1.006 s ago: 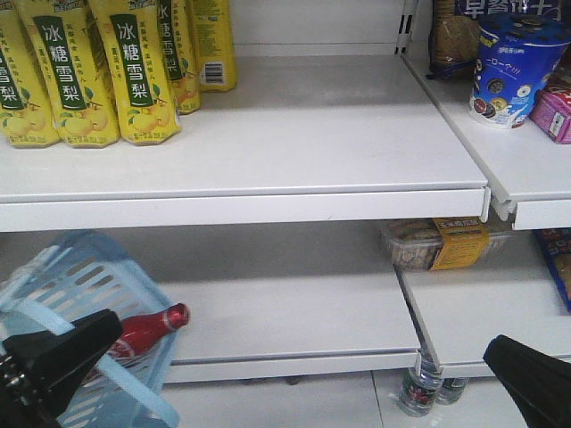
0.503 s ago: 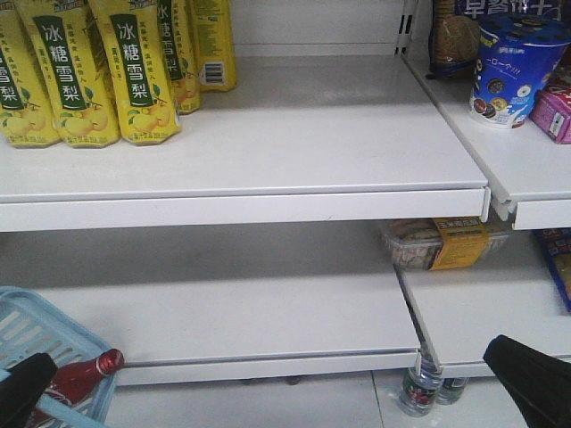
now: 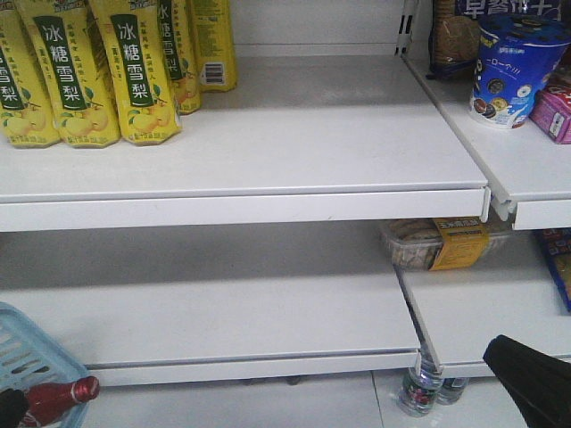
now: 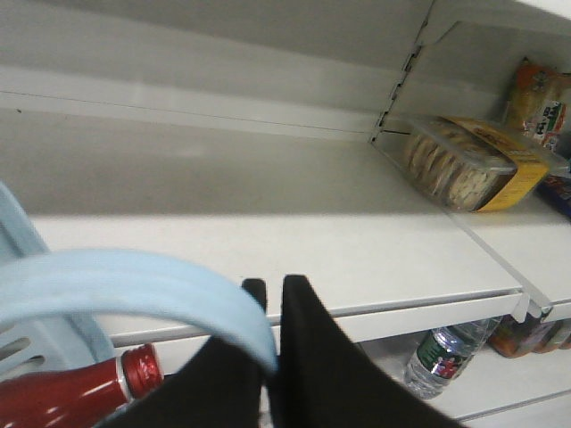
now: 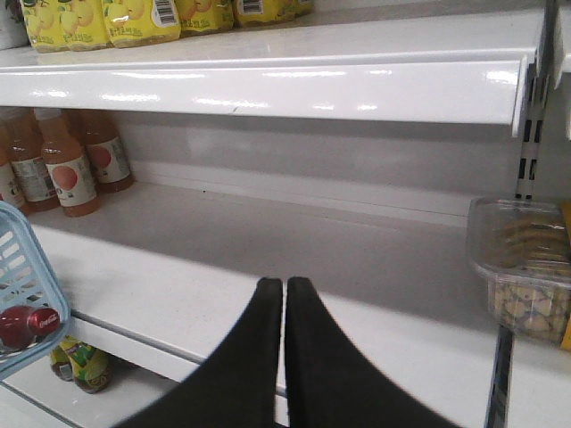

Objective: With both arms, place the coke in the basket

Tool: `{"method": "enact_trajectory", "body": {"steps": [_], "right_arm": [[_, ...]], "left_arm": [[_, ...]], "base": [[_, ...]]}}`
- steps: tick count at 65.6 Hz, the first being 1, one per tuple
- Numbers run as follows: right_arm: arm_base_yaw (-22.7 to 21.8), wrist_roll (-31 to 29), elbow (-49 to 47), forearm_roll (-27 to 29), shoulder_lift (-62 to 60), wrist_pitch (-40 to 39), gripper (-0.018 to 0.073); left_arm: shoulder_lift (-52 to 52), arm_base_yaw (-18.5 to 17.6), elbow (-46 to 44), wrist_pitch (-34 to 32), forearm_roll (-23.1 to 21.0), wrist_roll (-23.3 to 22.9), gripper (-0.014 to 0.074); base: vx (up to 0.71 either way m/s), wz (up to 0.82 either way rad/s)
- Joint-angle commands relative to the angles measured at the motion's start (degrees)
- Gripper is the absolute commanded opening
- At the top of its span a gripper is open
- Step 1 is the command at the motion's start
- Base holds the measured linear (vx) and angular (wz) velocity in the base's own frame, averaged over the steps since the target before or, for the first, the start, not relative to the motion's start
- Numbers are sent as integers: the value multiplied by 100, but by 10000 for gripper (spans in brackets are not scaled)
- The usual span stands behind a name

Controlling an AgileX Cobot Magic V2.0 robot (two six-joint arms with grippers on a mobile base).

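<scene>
Front-facing view: the light-blue basket (image 3: 31, 352) sits cropped at the lower-left corner, the coke (image 3: 55, 399) lying inside it with only its red neck and cap showing past the rim. Left wrist view shows the left gripper (image 4: 268, 294) pinched shut on the basket handle (image 4: 134, 281), its fingertips partly hidden behind the blue strap. Right wrist view shows the right gripper (image 5: 285, 290) closed on nothing, tips together before the white shelf (image 5: 268, 259); its body is cut off below.
</scene>
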Motion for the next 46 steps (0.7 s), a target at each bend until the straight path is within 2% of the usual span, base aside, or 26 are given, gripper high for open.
{"method": "enact_trajectory", "body": {"steps": [1, 9, 24, 31, 36, 46], "right_arm": [[-11, -19, -163, -261, 37, 109, -5], [-11, -19, -163, -261, 37, 109, -5], [-11, -19, -163, -261, 37, 109, -5], [-11, -19, -163, -261, 37, 109, -5], [-11, -19, -163, -261, 37, 109, -5], [-11, -19, -163, -261, 37, 109, -5]], "left_arm": [[-436, 5, 16, -372, 170, 487, -6], [-880, 324, 16, -61, 170, 894, -6], [-981, 1640, 16, 73, 183, 902, -6], [-981, 2050, 16, 66, 332, 902, -6], [-981, 2173, 16, 66, 379, 902, -6], [-981, 2189, 16, 29, 516, 917, -6]], "base": [[0, 0], [0, 0], [0, 0], [0, 0], [0, 0], [0, 0]]}}
